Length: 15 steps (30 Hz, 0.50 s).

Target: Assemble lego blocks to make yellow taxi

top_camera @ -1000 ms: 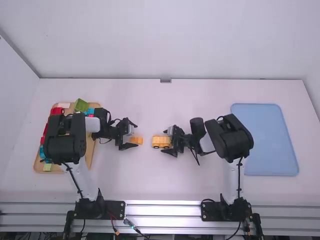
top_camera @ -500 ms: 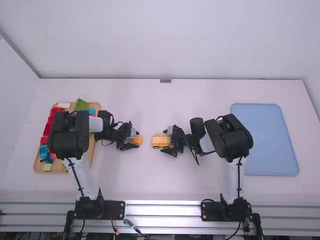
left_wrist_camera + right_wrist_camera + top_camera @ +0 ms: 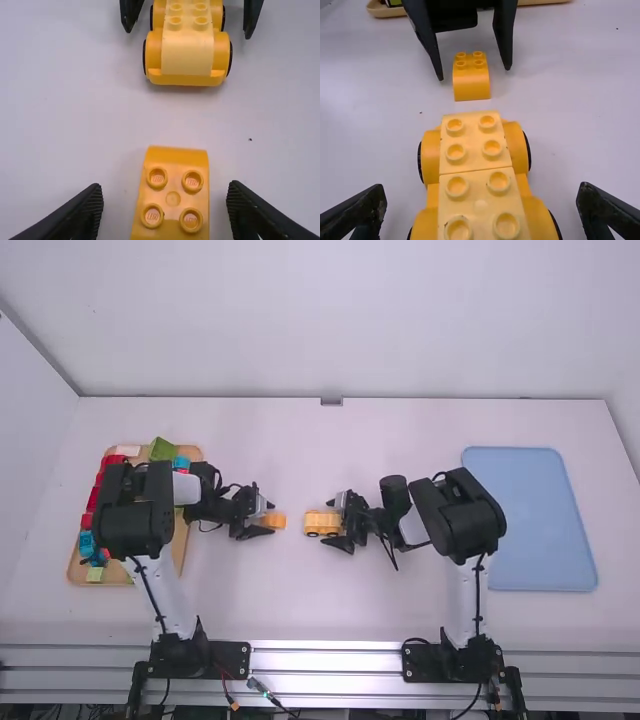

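Observation:
In the high view my left gripper (image 3: 268, 519) stands open around the near part of an orange-yellow block (image 3: 274, 521); my right gripper (image 3: 338, 524) is open at the yellow wheeled car (image 3: 320, 524). The left wrist view has the studded block (image 3: 173, 200) lying between the spread fingers of my left gripper (image 3: 165, 202), touching neither. In the right wrist view, the car (image 3: 475, 165), topped with pale yellow studded bricks, sits between the parted fingers of my right gripper (image 3: 482, 202). A gap of table separates block and car.
At the left, a wooden tray (image 3: 182, 540) holds red, blue and green blocks, partly under the left arm. A blue tray (image 3: 530, 520) lies at the right. White table (image 3: 310, 600) surface surrounds the block and car.
My left gripper has shifted slightly, first toward the block and then a little back to the left. The right arm, block and car have stayed put.

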Each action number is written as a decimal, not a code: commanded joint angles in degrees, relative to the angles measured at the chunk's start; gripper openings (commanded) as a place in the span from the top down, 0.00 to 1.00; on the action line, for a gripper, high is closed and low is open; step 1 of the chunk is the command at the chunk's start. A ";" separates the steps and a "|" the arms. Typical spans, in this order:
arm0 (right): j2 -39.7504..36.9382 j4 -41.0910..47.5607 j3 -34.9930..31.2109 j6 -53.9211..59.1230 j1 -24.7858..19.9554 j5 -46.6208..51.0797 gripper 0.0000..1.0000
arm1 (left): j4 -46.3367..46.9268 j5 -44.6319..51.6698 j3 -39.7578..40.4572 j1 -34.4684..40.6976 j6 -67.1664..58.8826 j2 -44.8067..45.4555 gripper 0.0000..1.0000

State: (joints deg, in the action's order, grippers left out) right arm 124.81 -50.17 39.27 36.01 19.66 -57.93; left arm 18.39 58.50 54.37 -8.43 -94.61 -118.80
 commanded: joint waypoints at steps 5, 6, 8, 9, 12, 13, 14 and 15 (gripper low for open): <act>0.63 0.07 0.50 -0.22 0.15 -0.72 0.01 | 0.39 2.10 0.37 1.07 -1.68 -0.35 0.46; 0.63 0.07 0.50 -0.22 0.15 -0.72 0.01 | 0.39 2.16 0.37 1.36 -1.68 -0.35 0.46; 0.63 0.07 0.50 -0.20 0.15 -0.70 0.01 | 0.35 1.90 0.39 1.81 -1.73 -0.35 0.47; 0.63 0.07 0.50 -0.22 0.15 -0.70 0.01 | 0.33 1.95 0.39 1.88 -1.70 -0.35 0.47; 0.63 0.07 0.50 -0.22 0.15 -0.72 0.01 | -0.90 0.59 0.37 2.43 -0.17 -0.35 0.59; 0.63 0.09 0.52 -0.22 0.15 -0.72 0.01 | -1.09 0.39 0.37 2.38 0.31 -0.35 0.61; 0.63 0.07 0.52 -0.24 0.15 -0.72 0.00 | -1.36 0.13 0.37 2.27 1.07 -0.35 0.61; 0.63 0.07 0.50 -0.22 0.17 -0.72 0.01 | -1.27 -0.35 0.37 2.47 1.33 -0.35 0.61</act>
State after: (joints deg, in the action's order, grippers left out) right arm 124.81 -50.09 39.24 36.07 19.66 -57.93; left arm 16.86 58.22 54.37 -6.24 -94.67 -118.83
